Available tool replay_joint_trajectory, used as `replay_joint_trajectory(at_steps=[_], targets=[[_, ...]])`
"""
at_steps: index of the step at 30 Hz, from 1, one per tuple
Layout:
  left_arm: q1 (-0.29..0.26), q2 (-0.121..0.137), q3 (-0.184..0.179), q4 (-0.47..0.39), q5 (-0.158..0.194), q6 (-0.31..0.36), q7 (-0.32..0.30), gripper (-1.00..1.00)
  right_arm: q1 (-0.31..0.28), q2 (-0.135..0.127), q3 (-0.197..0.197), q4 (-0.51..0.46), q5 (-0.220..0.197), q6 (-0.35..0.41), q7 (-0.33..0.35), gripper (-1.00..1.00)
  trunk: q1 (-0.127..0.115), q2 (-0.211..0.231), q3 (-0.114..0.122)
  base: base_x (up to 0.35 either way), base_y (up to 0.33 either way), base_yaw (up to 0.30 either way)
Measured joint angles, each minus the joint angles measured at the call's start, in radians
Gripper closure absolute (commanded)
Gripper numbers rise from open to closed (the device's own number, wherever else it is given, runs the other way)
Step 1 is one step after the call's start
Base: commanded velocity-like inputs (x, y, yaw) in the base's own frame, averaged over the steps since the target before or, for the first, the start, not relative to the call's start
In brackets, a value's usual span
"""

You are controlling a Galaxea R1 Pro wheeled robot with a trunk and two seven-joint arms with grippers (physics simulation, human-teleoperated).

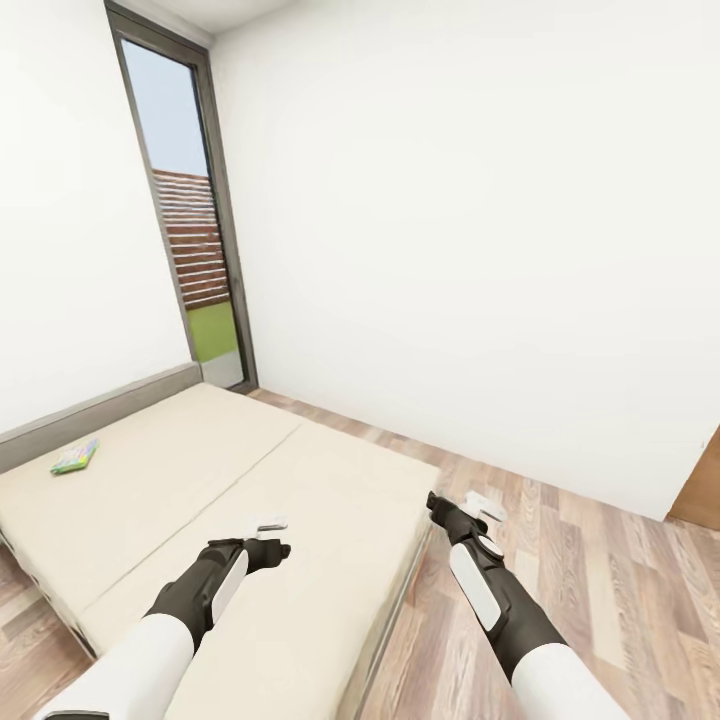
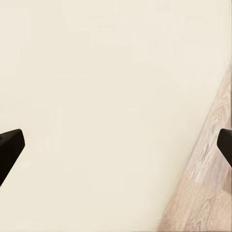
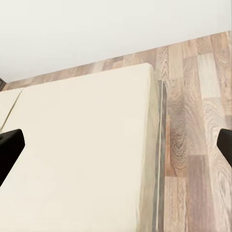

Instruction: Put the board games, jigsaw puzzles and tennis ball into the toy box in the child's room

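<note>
**My left arm out over the bed, my right beside it, nothing in either gripper**

I stand at the foot corner of the bed (image 1: 200,470), looking down across its plain beige mattress. One board game (image 1: 75,457) lies flat on the mattress at about ten o'clock from me, close to the dark grey headboard and well apart from both arms. Its cover looks green with bits of other colour; the print is too small to read.

My left gripper (image 1: 272,528) hangs over the mattress at roughly eleven o'clock, near the bed's near edge. In the left wrist view its dark fingertips (image 2: 10,147) sit at opposite borders of the picture, spread wide with only bare mattress and a strip of wooden floor (image 2: 208,183) between them, so the fingers are apart and hold nothing.

My right gripper (image 1: 480,508) reaches out at about one o'clock, over the floor just beside the bed's foot corner. The right wrist view shows its fingertips (image 3: 9,147) likewise spread to the two borders, with the mattress, the grey bed frame edge and floorboards in between; these fingers are apart too, and empty.

Beyond the bed, at eleven o'clock, a tall narrow window (image 1: 190,220) with a dark frame stands in the white wall (image 1: 450,200). A brown edge, perhaps a door, shows at two o'clock.
</note>
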Motion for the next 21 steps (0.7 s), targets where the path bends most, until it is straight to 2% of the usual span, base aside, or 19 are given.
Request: replay_joint_trajectory(at_steps=[13, 21], targets=[[0.000, 0.000, 0.000, 0.000, 0.000, 0.000, 0.000, -1.00, 0.000, 0.000, 0.002, 0.000, 0.004, -0.002, 0.000, -1.00, 0.000, 0.000, 0.000, -0.005, 0.020, -0.037], [0.000, 0.000, 0.000, 0.000, 0.000, 0.000, 0.000, -1.00, 0.000, 0.000, 0.002, 0.000, 0.002, -0.003, 0.000, -1.00, 0.000, 0.000, 0.000, -0.065, 0.095, -0.002]])
